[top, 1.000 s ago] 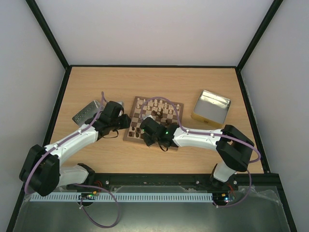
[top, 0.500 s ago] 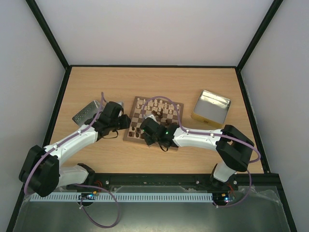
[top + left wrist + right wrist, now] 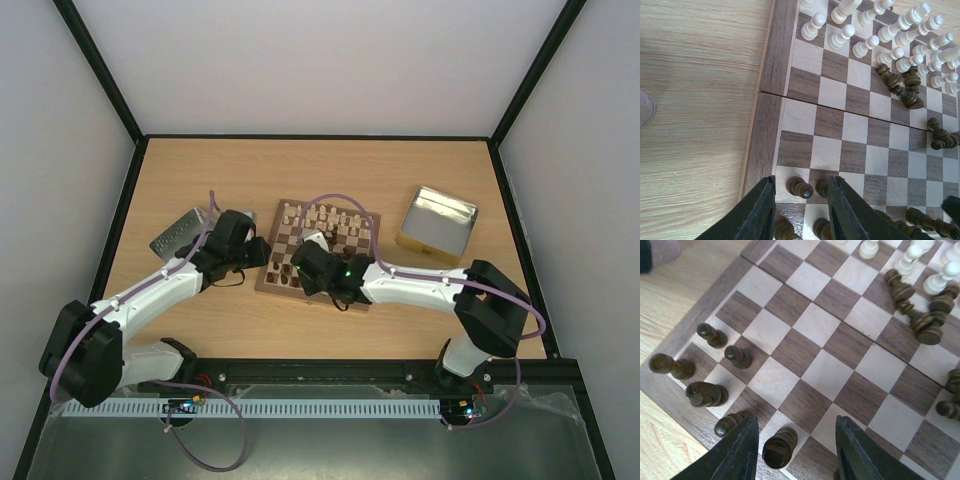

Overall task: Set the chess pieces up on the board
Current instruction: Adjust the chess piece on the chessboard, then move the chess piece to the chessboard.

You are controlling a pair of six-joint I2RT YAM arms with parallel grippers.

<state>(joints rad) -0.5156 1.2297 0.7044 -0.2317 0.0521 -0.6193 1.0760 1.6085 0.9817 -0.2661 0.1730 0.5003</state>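
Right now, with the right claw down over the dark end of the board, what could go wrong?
1. The right claw stands open around a dark piece that sits close to one finger; lifting off askew could topple it.
2. The left claw is off the board's left edge, clear of the pawns; swinging it in low could knock one.
3. The fallen dark pieces lie next to the cream pawns; pulling one out might upset that row.

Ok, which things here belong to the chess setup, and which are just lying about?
For the job: board, cream pieces, dark pieces.
Lying about: open tin right of the board, grey grater left of it.
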